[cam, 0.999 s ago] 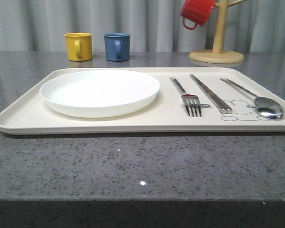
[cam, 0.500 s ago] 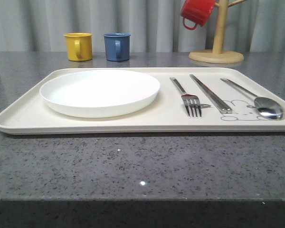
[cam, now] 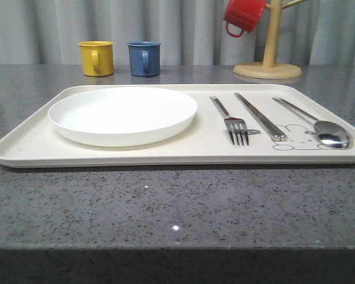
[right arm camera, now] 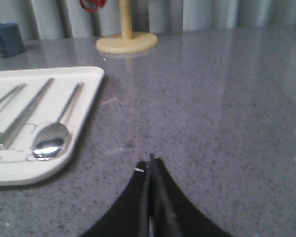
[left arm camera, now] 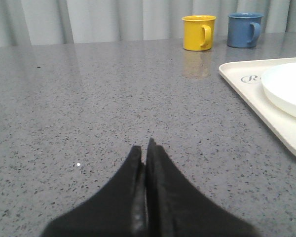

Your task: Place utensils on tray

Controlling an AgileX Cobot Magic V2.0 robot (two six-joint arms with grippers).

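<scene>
The cream tray point(cam: 29, 148) lies across the grey counter. On it rest the white plate point(cam: 123, 113) at the left, then the fork point(cam: 234, 123), the chopsticks point(cam: 259, 116) and the spoon point(cam: 322, 127) side by side at the right. My left gripper point(left arm camera: 144, 150) is shut and empty over bare counter left of the tray point(left arm camera: 246, 84), with the plate point(left arm camera: 286, 89) beyond its edge. My right gripper point(right arm camera: 150, 163) is shut and empty over bare counter right of the tray point(right arm camera: 84, 123), near the spoon point(right arm camera: 52, 140) and chopsticks point(right arm camera: 24, 113).
A yellow mug point(cam: 96, 58) and a blue mug point(cam: 144, 58) stand behind the tray at the back left. A wooden mug tree point(cam: 267, 65) with a red mug point(cam: 242, 16) hanging on it stands at the back right. Grey curtains close off the back.
The whole front view has shifted very slightly to the left; the plate and utensils stay where they were on the tray.
</scene>
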